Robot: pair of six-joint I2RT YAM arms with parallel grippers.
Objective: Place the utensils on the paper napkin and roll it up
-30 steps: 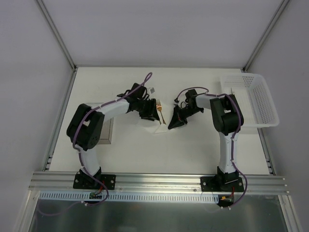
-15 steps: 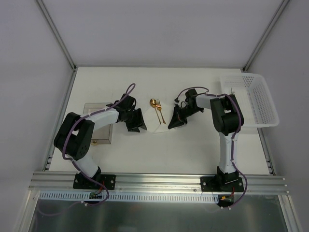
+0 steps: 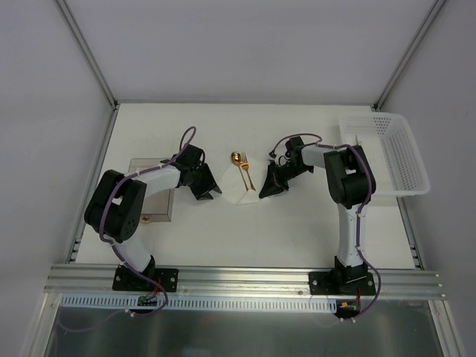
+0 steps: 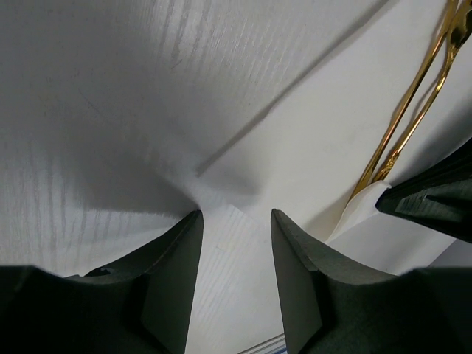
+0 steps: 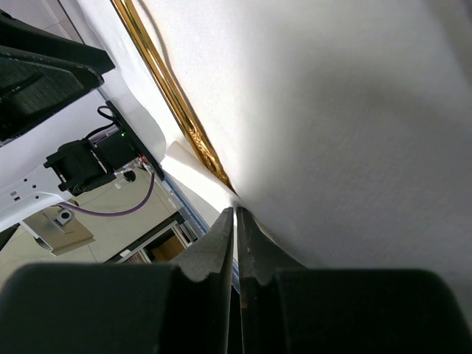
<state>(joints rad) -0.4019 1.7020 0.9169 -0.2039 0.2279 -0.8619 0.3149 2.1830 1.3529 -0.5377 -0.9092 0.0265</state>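
Note:
The white paper napkin (image 3: 239,195) lies mid-table between my two grippers. A gold fork (image 3: 246,172) and a gold spoon (image 3: 236,157) lie side by side on it, their heads past its far edge. My right gripper (image 3: 262,192) is shut on the napkin's right edge (image 5: 221,193) and holds it folded up over the handle ends (image 5: 193,136). My left gripper (image 3: 215,190) is open and empty, low over the table. Its jaws (image 4: 234,214) flank the napkin's left corner (image 4: 221,190). The utensils also show in the left wrist view (image 4: 409,110).
A white perforated basket (image 3: 405,149) stands at the right table edge. A flat grey tray (image 3: 158,207) lies at the left, under my left arm. The metal frame rail (image 3: 238,279) runs along the near edge.
My left gripper has pulled back left from over the utensils and now sits at the napkin's left corner. The fork and spoon are uncovered. The right gripper has stayed put.

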